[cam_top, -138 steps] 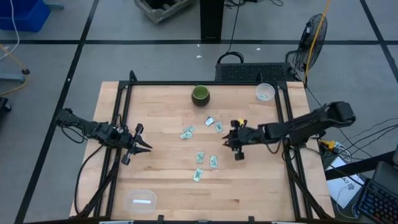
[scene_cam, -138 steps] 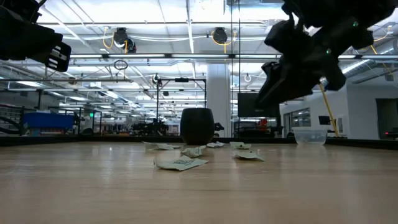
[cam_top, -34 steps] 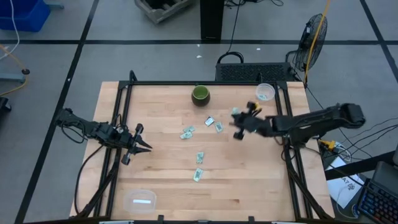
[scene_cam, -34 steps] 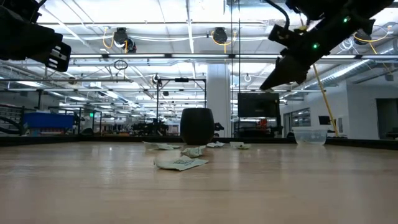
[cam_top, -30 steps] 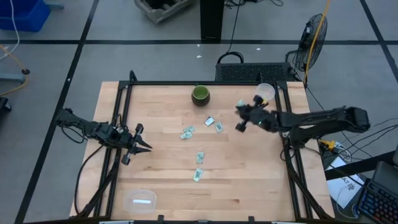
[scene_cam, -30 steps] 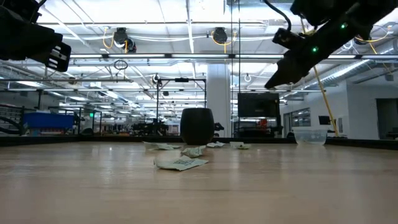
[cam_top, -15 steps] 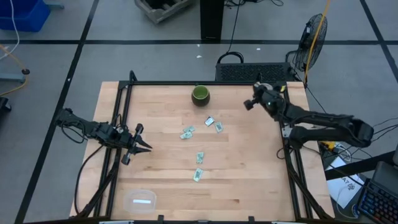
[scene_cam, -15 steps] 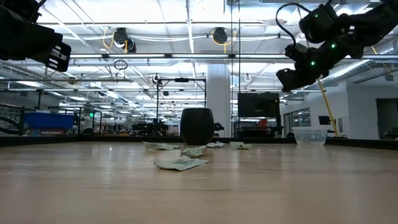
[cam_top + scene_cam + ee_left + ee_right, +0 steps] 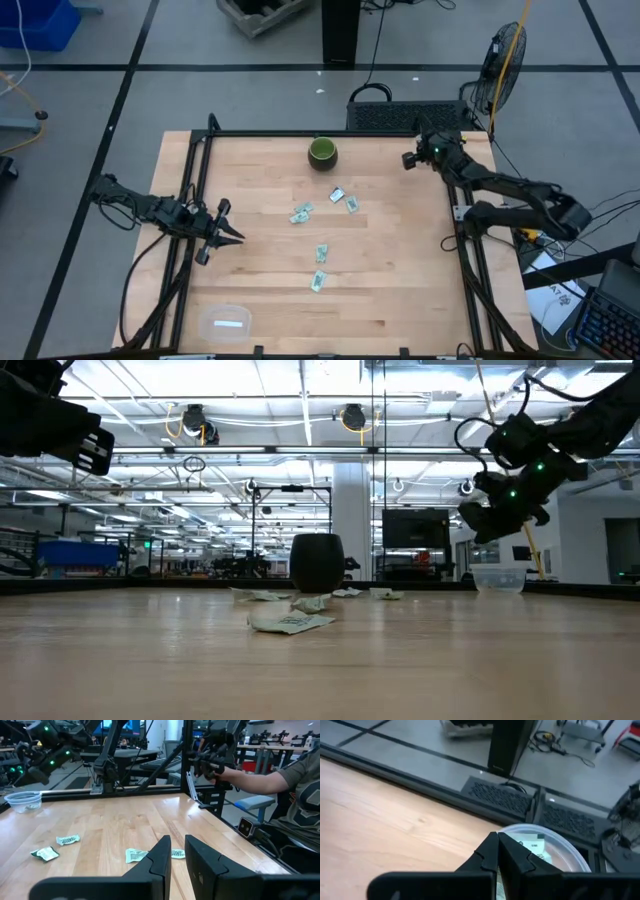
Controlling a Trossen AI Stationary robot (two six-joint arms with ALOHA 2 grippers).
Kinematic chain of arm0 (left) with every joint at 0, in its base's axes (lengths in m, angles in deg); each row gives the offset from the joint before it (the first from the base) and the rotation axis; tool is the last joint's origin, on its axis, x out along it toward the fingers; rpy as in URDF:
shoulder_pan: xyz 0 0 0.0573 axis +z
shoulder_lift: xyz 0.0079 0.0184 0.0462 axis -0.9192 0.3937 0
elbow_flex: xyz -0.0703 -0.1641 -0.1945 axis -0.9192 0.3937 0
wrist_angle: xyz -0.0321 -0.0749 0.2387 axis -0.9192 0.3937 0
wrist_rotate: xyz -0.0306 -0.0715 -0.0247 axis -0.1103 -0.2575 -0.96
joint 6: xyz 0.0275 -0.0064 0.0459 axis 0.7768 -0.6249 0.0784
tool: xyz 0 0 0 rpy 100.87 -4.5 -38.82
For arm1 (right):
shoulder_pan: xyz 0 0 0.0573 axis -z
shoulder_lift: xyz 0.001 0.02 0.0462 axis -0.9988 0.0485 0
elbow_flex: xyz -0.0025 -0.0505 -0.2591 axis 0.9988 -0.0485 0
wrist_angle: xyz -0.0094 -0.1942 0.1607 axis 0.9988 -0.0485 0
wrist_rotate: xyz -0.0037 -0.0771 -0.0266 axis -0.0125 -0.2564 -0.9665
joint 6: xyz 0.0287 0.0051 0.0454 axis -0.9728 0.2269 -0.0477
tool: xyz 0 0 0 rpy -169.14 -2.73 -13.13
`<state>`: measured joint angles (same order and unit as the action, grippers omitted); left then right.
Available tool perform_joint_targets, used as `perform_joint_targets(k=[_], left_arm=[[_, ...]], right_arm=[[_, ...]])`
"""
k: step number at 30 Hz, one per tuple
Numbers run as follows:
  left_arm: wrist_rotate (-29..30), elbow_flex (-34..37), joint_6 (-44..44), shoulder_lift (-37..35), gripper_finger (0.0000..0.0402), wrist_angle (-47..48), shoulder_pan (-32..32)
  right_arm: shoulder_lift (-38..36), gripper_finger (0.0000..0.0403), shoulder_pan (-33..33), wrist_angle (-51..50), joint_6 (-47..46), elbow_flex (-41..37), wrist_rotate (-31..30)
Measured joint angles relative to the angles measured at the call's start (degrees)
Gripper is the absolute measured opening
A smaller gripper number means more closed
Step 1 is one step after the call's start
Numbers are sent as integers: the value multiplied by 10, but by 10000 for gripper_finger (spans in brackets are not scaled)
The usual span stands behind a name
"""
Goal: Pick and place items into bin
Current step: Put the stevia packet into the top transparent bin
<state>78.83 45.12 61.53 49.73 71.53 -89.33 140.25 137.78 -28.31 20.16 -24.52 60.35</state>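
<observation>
Pale wood tabletop (image 9: 260,280) carries everything. At its left edge the left gripper (image 9: 228,235) waits above the board, fingers a narrow gap apart, holding nothing. Near the front-left corner sits a clear tub (image 9: 224,322) with one packet inside. Mid-table lie six green-and-white packets (image 9: 322,253) — scattered loosely below the dark green bowl (image 9: 322,153). At the far right corner the right gripper (image 9: 411,159) hangs just over the clear round bin (image 9: 555,851), fingers pressed together — whether a packet is pinched between them cannot be told. Packets already lie inside that bin.
</observation>
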Motion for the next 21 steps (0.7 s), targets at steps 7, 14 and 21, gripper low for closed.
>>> perform_joint_targets(k=[7,14,21], left_arm=[[0,0,0,0,63,0,0],[0,0,0,0,63,0,0],[0,0,0,0,63,0,0]], right_arm=[[48,0,23,8,-13,-2,51],[89,11,27,24,-15,-3,27],[94,54,27,35,-10,-3,8]])
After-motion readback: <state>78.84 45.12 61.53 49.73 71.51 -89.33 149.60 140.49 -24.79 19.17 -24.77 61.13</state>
